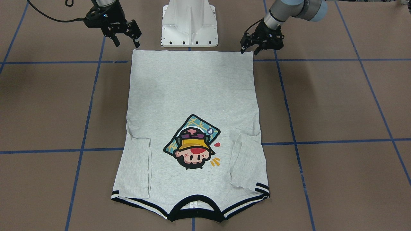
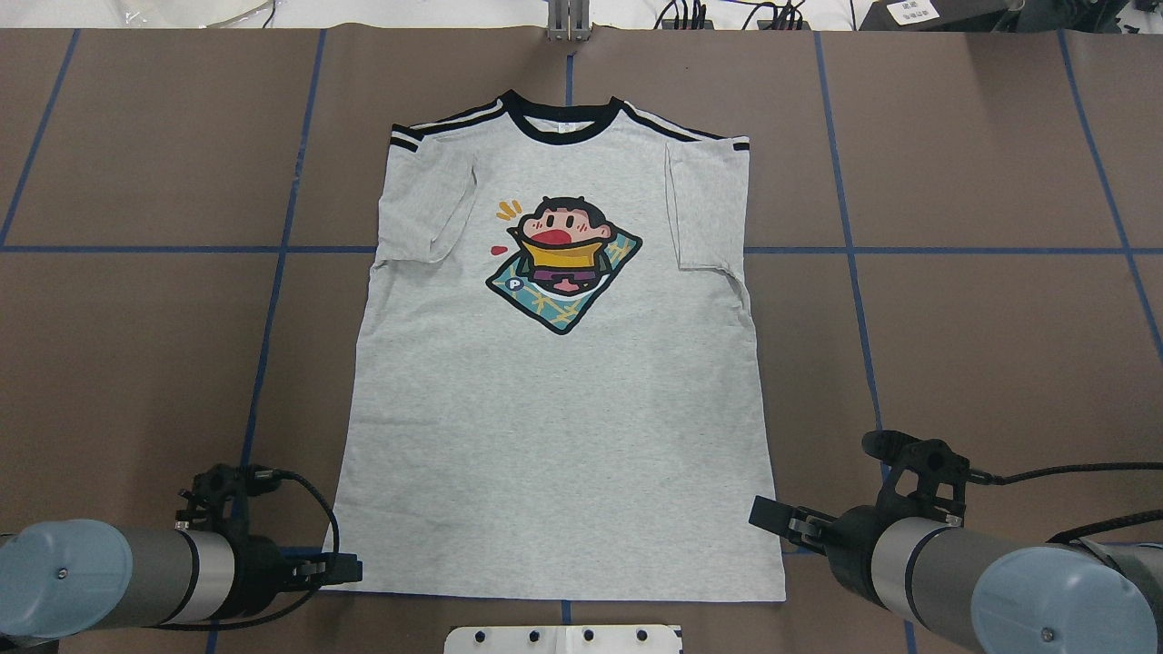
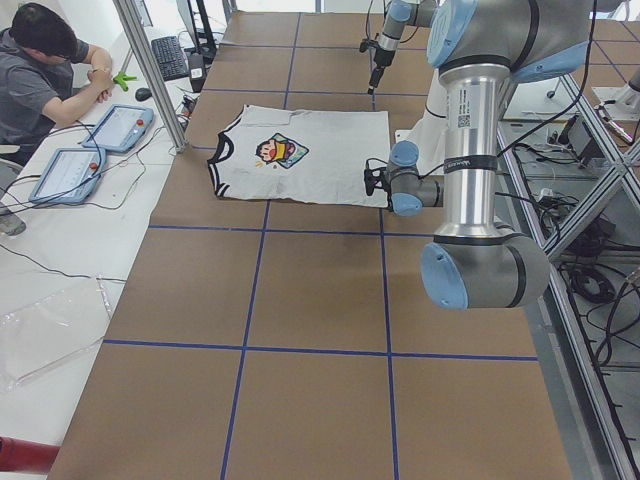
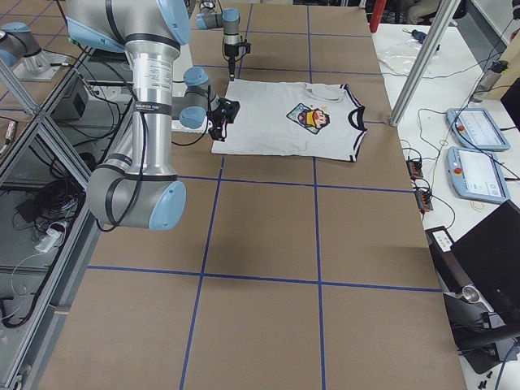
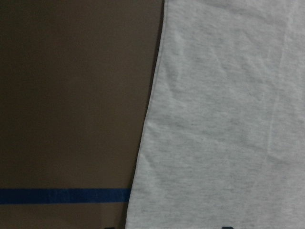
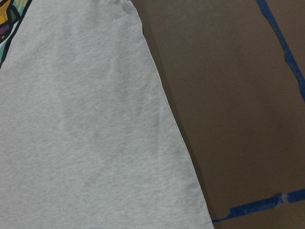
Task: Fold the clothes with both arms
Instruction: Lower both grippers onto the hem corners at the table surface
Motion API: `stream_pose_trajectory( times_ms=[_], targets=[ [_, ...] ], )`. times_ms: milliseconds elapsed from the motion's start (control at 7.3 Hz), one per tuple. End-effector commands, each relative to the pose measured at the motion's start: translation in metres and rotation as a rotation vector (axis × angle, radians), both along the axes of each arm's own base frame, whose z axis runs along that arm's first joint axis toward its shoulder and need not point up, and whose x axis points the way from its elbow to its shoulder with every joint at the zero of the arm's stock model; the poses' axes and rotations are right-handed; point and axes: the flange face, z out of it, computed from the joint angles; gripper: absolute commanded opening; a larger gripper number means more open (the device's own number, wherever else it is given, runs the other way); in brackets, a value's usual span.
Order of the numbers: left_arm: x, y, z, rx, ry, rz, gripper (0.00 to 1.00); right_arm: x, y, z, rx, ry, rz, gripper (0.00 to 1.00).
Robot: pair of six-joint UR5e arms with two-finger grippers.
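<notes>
The light grey T-shirt lies flat and face up on the brown table, both sleeves folded inward. Its black collar points away from the robot, and the cartoon print is on the chest. My left gripper is open and hovers at the left hem corner; it also shows in the front view. My right gripper is open and hovers by the right hem corner; it also shows in the front view. Neither holds cloth. The wrist views show only the shirt's side edges.
The white pedestal base stands just behind the hem, between the arms. Blue tape lines grid the table. An operator sits at a side bench with teach pendants. A metal frame post stands near the collar end.
</notes>
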Motion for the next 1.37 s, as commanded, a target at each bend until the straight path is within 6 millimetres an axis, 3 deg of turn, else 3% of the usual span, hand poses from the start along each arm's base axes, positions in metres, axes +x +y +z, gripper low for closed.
stream_pose_trajectory(
  times_ms=[0, 137, 274, 411, 685, 822, 1232],
  targets=[
    [0.0, 0.0, 0.0, -0.001, -0.002, 0.0, 0.4, 0.0, 0.0, 0.001, 0.001, 0.002, 0.001, 1.0],
    [0.0, 0.0, 0.0, -0.001, -0.001, 0.0, 0.23, 0.0, 0.0, 0.001, 0.001, 0.002, 0.001, 1.0],
    [0.0, 0.0, 0.0, -0.001, -0.001, 0.0, 0.13, 0.0, 0.0, 0.001, 0.001, 0.002, 0.001, 1.0],
    [-0.002, 0.0, 0.001, -0.001, -0.004, -0.002, 0.13, -0.001, 0.0, 0.001, 0.001, 0.002, -0.001, 1.0],
    [-0.02, 0.003, 0.006, -0.001, -0.019, 0.003, 0.37, -0.001, 0.001, 0.001, 0.001, 0.002, -0.001, 1.0],
    [-0.023, 0.003, 0.005, 0.0, -0.019, 0.004, 0.44, -0.001, 0.001, 0.001, 0.002, 0.003, -0.001, 1.0],
    [-0.012, 0.007, 0.008, -0.01, -0.087, 0.016, 0.47, -0.002, 0.002, 0.001, 0.002, 0.002, -0.003, 1.0]
  ],
)
